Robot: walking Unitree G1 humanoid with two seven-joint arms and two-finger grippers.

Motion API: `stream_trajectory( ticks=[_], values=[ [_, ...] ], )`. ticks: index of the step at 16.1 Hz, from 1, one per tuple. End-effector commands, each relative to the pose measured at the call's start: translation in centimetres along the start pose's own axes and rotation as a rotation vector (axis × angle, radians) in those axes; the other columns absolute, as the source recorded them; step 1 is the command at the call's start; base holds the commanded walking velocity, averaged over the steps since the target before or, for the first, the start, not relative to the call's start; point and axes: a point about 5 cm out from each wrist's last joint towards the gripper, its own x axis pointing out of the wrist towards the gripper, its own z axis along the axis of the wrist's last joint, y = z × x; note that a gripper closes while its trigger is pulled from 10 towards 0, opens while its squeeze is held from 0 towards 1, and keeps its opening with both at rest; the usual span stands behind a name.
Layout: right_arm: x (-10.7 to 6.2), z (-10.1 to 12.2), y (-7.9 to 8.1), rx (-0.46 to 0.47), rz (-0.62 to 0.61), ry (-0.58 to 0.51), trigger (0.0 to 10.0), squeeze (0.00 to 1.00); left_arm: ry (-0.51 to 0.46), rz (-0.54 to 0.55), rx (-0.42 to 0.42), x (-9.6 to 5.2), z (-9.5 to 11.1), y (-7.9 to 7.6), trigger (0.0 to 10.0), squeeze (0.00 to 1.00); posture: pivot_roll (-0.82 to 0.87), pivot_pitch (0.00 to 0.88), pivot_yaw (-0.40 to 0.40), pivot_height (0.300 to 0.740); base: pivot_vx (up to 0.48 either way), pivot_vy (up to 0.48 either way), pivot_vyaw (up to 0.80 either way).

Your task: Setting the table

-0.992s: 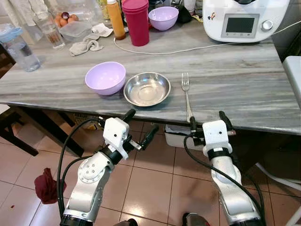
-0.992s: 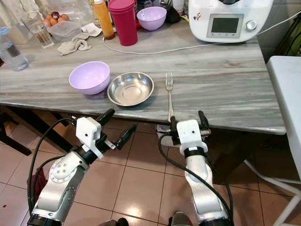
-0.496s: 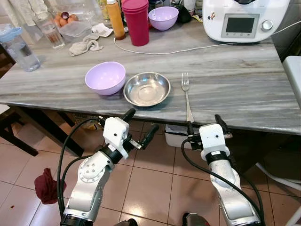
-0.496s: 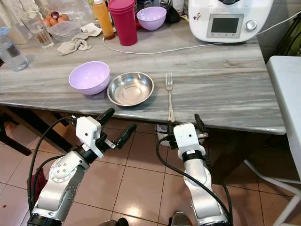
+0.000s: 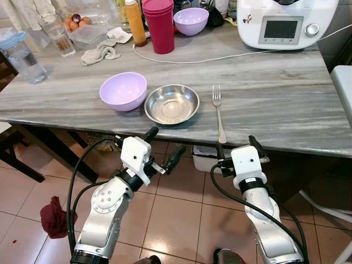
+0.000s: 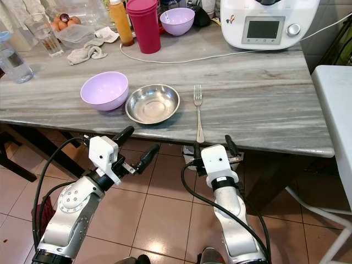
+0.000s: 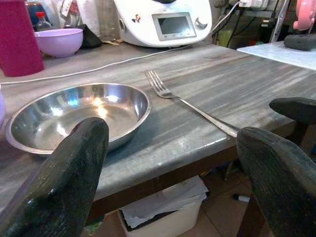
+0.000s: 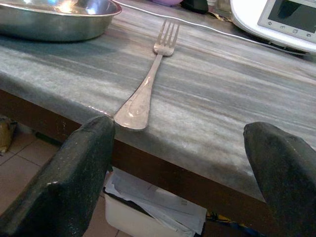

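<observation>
A steel bowl (image 5: 171,103) sits near the front edge of the grey marble table (image 5: 275,88). A lilac bowl (image 5: 123,91) stands just to its left. A fork (image 5: 218,111) lies to the right of the steel bowl, tines away from me, its handle tip at the table edge. My right gripper (image 5: 237,150) is open in front of the edge, a little above table height, by the end of the fork's handle, nothing between its fingers (image 8: 84,173). My left gripper (image 5: 163,146) is open too, above table height, at the edge in front of the steel bowl (image 7: 74,116).
At the back stand a white kitchen machine (image 5: 286,22), a red tumbler stack (image 5: 159,25), a second lilac bowl (image 5: 191,20), an orange bottle (image 5: 135,22), a cloth (image 5: 100,53), a glass (image 5: 58,34) and a water jug (image 5: 21,55). A white cable (image 5: 220,57) crosses the table. A white bin (image 5: 206,159) stands underneath.
My right gripper has barely moved. The fork stays on the table. My left arm has not moved.
</observation>
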Motion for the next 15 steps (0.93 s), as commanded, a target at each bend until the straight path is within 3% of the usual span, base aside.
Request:
stream_trajectory(
  ticks=[1,8,11,12,13,15],
  values=[
    [0.29,0.12,0.41,0.016,0.013,0.005,10.0,0.96,0.009,-0.030,-0.007,-0.28,-0.16,-0.13,10.0,0.00,-0.19,0.160,0.128,0.740,0.000,0.000,0.00],
    [1.19,0.19,0.38,0.031,0.007,0.008,10.0,0.82,0.026,-0.050,-0.009,-0.43,-0.54,-0.21,10.0,0.00,-0.19,0.159,0.128,0.740,0.000,0.000,0.00],
    [0.84,-0.07,0.73,0.023,0.022,0.009,10.0,0.65,0.023,-0.046,-0.011,-0.45,-0.52,-0.24,10.0,0.00,-0.18,0.160,0.125,0.740,0.000,0.000,0.00],
    [0.84,-0.08,0.70,0.022,0.021,0.009,10.0,0.64,0.022,-0.046,-0.010,-0.45,-0.52,-0.25,10.0,0.00,-0.18,0.160,0.125,0.740,0.000,0.000,0.00],
    [0.85,-0.05,0.68,0.018,0.020,0.006,10.0,0.53,0.021,-0.045,-0.010,-0.45,-0.50,-0.25,10.0,0.00,-0.18,0.160,0.125,0.740,0.000,0.000,0.00],
    [1.03,0.09,0.58,0.014,0.015,-0.003,10.0,0.45,0.019,-0.045,-0.010,-0.36,-0.47,-0.28,10.0,0.00,-0.19,0.160,0.128,0.740,0.000,0.000,0.00]
  ],
)
